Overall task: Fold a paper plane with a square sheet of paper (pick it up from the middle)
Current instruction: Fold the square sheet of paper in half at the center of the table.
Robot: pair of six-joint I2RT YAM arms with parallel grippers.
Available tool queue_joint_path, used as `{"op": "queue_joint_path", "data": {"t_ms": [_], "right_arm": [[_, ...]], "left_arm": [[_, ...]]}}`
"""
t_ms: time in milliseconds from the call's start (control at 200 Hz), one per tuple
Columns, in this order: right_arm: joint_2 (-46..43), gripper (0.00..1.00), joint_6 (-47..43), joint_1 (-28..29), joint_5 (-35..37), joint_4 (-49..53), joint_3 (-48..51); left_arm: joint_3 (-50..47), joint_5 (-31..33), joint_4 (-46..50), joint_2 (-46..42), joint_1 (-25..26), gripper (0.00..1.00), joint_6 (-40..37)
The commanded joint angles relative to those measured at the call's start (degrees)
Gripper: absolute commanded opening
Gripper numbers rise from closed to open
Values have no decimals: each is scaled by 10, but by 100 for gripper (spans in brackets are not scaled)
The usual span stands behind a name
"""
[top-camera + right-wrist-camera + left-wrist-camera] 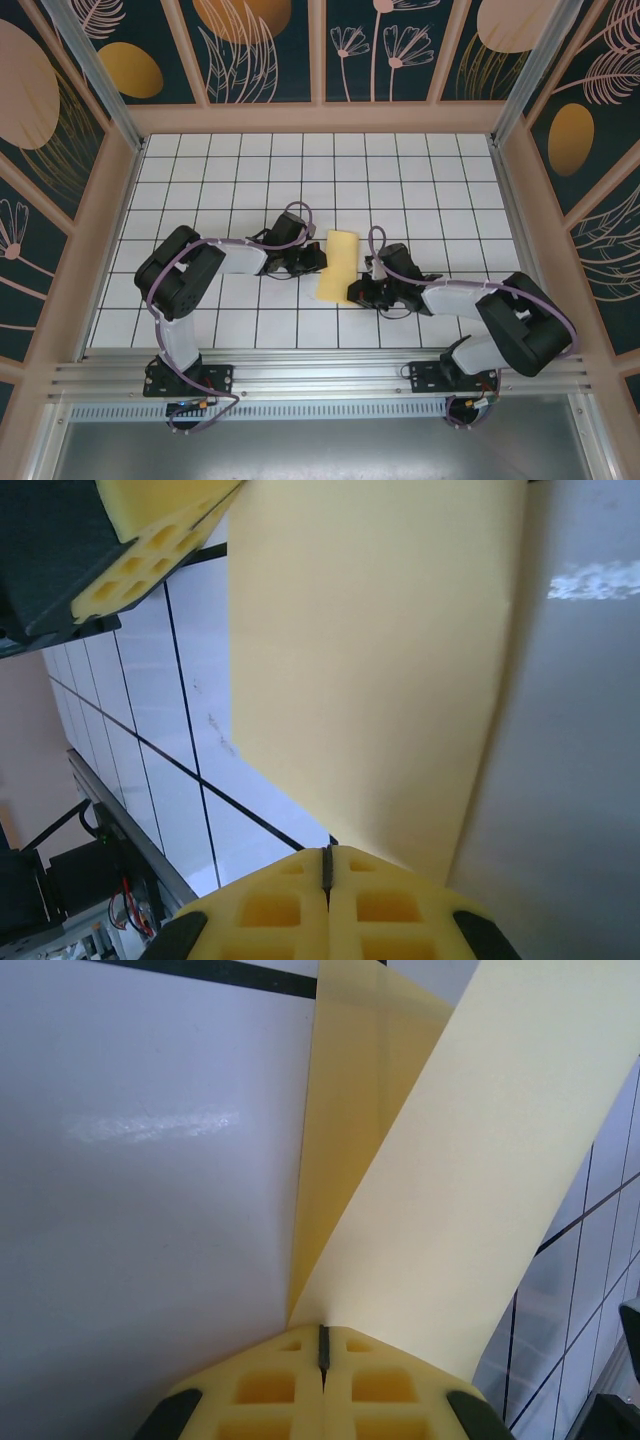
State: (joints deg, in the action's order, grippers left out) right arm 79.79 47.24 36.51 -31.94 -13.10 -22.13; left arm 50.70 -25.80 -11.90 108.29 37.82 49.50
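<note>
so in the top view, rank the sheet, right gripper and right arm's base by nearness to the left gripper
1. folded yellow sheet, held in its jaws, centre
2. right gripper, across the sheet, lower right
3. right arm's base, near edge, far right

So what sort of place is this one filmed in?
Probably a purpose-built robot test cell: white gridded tabletop, aluminium frame rail at the near edge, floral wall panels enclosing it, yellow paper sheet mid-table.

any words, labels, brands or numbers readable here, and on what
None can be read.
The yellow paper sheet is plain, the grid table bears only black lines, and the wall panels carry plant drawings, no lettering.
Any marking on the small board by the left arm's base is too small to read.
</note>
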Motion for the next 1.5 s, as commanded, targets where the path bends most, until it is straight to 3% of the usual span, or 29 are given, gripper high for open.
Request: {"op": "queue_joint_path", "data": {"t_ms": [0, 155, 275, 430, 615, 766, 1121, 1491], "right_arm": [[18, 0, 0, 6, 4, 6, -2], [53, 0, 2, 6, 19, -1, 3], [28, 0, 7, 7, 21, 12, -16], [-29, 0, 7, -5, 100, 48, -57], [8, 0, -6, -65, 46, -14, -76], [69, 0, -24, -71, 14, -27, -106], [130, 0, -21, -78, 43, -81, -53], [83, 0, -34, -83, 9, -32, -107]], "left_arm": [[-12, 13, 59, 34, 7, 0, -16], [-12, 12, 58, 35, 6, 0, -15], [-12, 11, 58, 35, 6, 0, -16], [-2, 13, 75, 42, 6, 0, -34], [-6, 12, 73, 39, 6, 0, -32], [-5, 11, 72, 42, 6, 0, -29], [-7, 14, 74, 46, 6, 0, -29], [-12, 14, 71, 45, 6, 0, -30]]}}
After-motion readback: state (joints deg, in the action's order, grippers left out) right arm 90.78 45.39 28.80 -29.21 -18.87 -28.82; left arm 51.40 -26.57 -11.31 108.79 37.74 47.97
